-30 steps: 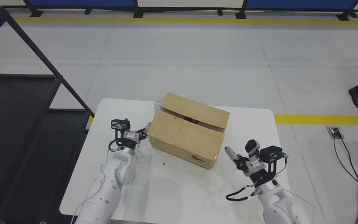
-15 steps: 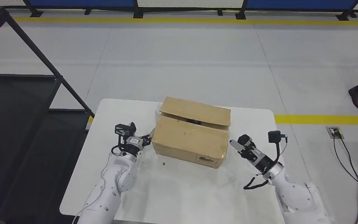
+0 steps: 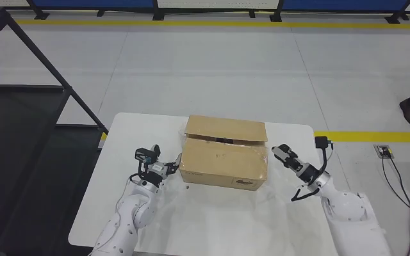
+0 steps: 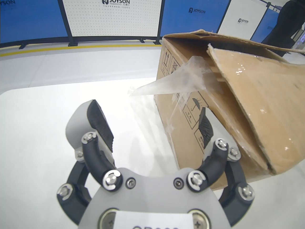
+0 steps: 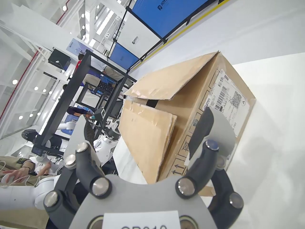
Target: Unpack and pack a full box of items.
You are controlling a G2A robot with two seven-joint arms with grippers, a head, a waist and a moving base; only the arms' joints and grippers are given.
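1. Now the cardboard box (image 3: 223,157) lies nearly square on the white table (image 3: 211,221); a second ago it sat skewed.
2. Your left gripper (image 3: 172,168) and right gripper (image 3: 277,152), both spread wide and holding nothing, have closed in on its two ends.
3. Likely you've only straightened it, since the flaps remain down and unpacking hasn't begun.

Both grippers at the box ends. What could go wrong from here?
1. Loose tape sticking out of the box hangs just ahead of the open left gripper and may snag a finger.
2. The top flaps are unsealed and slightly raised; a push from the open right gripper might slide the box across the table instead of opening it.
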